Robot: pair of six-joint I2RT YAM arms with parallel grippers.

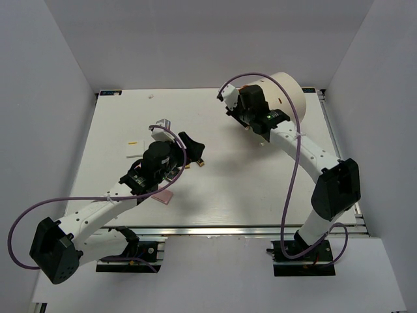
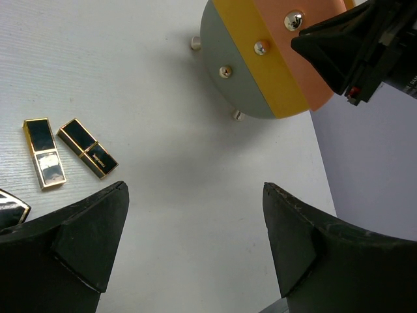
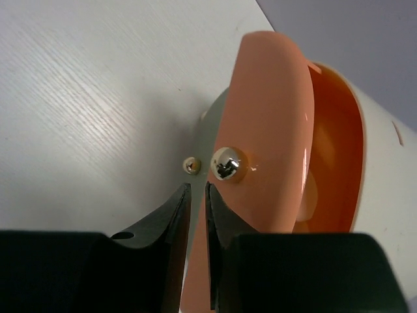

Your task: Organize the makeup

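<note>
2 lipstick tubes (image 2: 44,152) lie side by side. L gripper (image 2: 194,195) jaws spread wide; R gripper (image 3: 197,193) jaws nearly pressed together, just below 1 knob (image 3: 227,163).

Tabletop (image 2: 130,59): white, matt, fine wood-like grain. Left tool (image 2: 195,195) fingers: matt black plastic, slightly grainy. Right tool (image 3: 197,195) fingers: same matt black, smoother. Lipsticks (image 2: 44,152), (image 2: 87,147) in front of the left tool: glossy black panels, shiny gold metal-look edges. Just ahead of the right tool, orange drawer front (image 3: 273,117): glossy smooth plastic, with a mirror-bright chrome knob (image 3: 227,163). Yellow front (image 2: 280,85) and grey front (image 2: 221,39): smooth, duller sheen. Cylinder wall (image 3: 384,195): cream, smooth, satin.
</note>
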